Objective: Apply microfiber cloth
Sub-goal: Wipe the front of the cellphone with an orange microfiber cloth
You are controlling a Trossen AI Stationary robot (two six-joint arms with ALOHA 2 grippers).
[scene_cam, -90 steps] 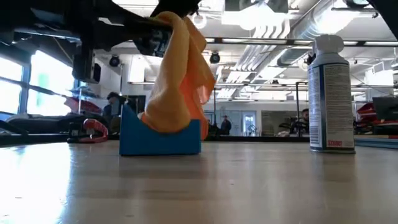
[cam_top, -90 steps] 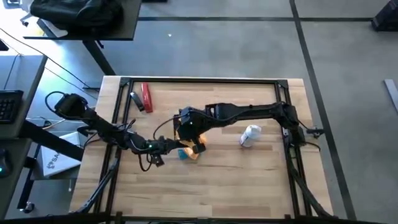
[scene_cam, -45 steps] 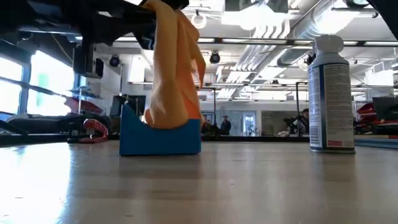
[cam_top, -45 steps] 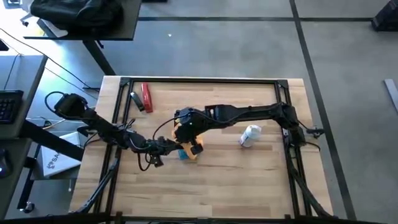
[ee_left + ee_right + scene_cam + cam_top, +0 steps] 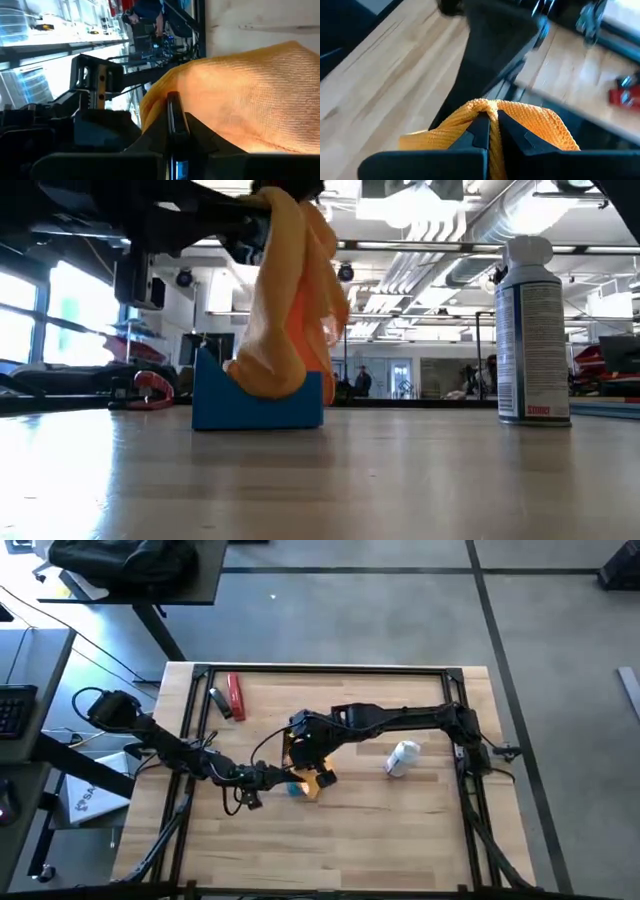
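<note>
The orange microfiber cloth hangs in a tall bunch from my right gripper, which is shut on its top. The cloth's lower end rests on a blue block on the wooden table near its middle. In the high view the cloth shows beside the block. My left gripper reaches in level from the table's left. It is shut on a thin black slab, a phone seen edge-on, with the cloth right behind it. My left gripper pinches the thin black phone's edge between its two fingers, coming in level from the table's left. The rest of the phone is hidden by the fingers and the cloth. My right gripper pinches a gathered fold at the cloth's top between its two fingers, from above. Several layers are bunched there. The cloth hangs below the fingers, its lower end lying on the blue block.
A white spray can stands upright to the right. A red tool and a small dark item lie at the far left. A black frame runs around the table.
My right gripper has swung the cloth's top a little toward the table's left and back toward the right. The hanging cloth has swayed and changed its folds, while its lower end has stayed on the blue block. Both grippers have stayed shut.
</note>
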